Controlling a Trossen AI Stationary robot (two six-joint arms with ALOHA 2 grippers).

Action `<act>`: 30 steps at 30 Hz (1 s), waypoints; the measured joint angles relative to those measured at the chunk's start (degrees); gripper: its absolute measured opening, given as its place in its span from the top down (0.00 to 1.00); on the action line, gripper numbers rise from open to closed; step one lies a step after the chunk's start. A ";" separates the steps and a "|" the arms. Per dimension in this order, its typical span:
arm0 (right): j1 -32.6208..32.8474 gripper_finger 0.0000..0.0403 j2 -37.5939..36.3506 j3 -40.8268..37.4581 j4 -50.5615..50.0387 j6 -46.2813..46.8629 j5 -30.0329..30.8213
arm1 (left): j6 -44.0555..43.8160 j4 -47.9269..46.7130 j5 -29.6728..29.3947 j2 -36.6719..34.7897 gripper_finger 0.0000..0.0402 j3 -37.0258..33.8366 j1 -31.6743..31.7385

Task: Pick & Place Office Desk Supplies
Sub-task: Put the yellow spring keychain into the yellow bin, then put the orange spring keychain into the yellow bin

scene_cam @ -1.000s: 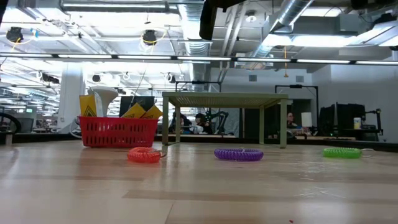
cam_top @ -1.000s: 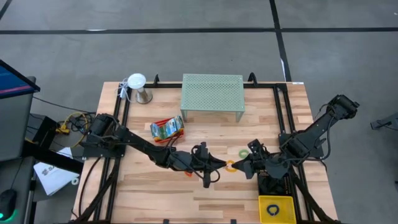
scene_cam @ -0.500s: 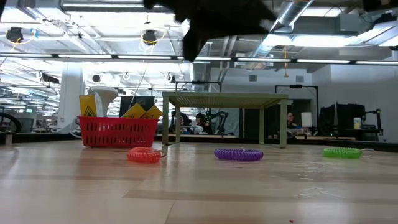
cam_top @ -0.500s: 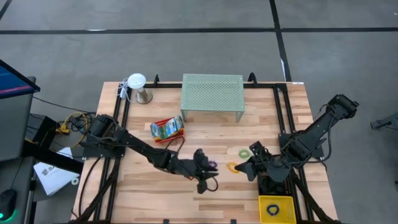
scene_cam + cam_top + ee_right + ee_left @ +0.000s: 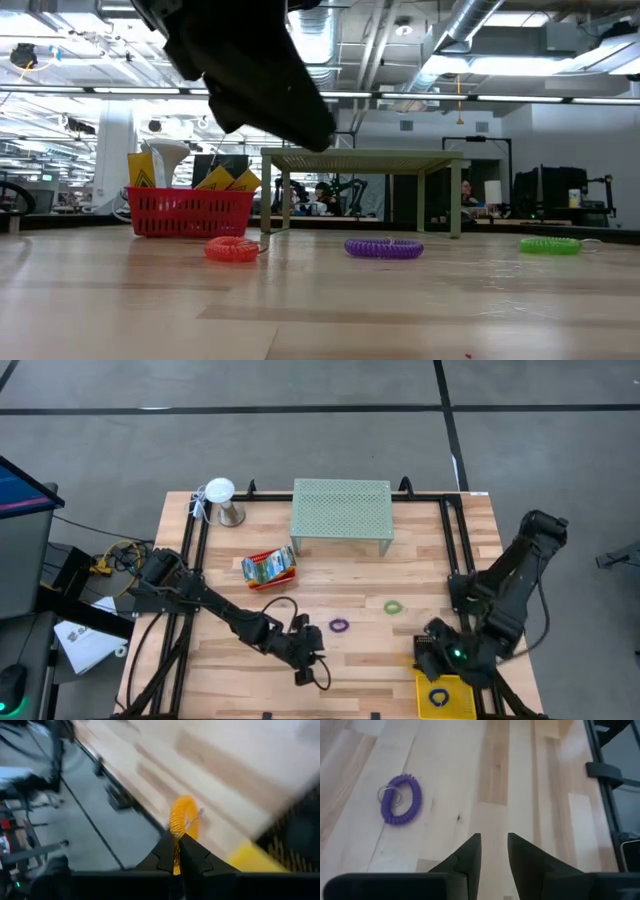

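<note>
My right gripper (image 5: 177,847) is shut on a yellow-orange coiled loop (image 5: 182,820) and hangs over the trays at the table's near right (image 5: 440,663). My left gripper (image 5: 494,845) is open with nothing between its fingers, tipped down above bare wood near the table's front (image 5: 310,660). A purple loop (image 5: 340,626) with a metal ring lies flat on the wood beyond it. A green loop (image 5: 393,606) lies farther right. A red-orange loop (image 5: 232,249) lies flat on the table in the low view. Crayon boxes stand in the red tray (image 5: 270,568). My right gripper pinches the near part of the loop's coil (image 5: 176,836) between its two fingertips. The loop stands up past the fingertips, lifted clear of the table, and its metal ring (image 5: 194,822) sticks out to one side.
The mint-green mesh shelf (image 5: 340,515) stands at the far middle, and a white lamp-like object (image 5: 222,500) stands at the far left. A yellow tray (image 5: 458,698) holding a dark blue loop sits at the near right corner, with a black tray (image 5: 428,650) behind it. My left arm (image 5: 250,70) fills the top of the low view.
Both grippers met at the yellow-orange loop in the table's middle. My left gripper has drawn away from it, gone toward the near edge and tipped downward. My right gripper has swung toward the near right corner with the loop, come down a little, and turned about.
</note>
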 joint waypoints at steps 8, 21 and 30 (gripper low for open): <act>9.33 0.99 7.26 -0.02 1.02 15.00 -3.98 | -0.16 -1.00 -0.26 0.00 0.78 -0.01 0.09; 10.12 0.90 12.41 1.49 0.98 14.82 -11.46 | -1.28 -1.00 -0.21 0.00 0.78 -0.01 0.11; 9.82 0.62 12.39 1.51 -0.16 14.24 -11.49 | -1.46 -1.30 -0.21 0.00 0.78 -0.03 0.11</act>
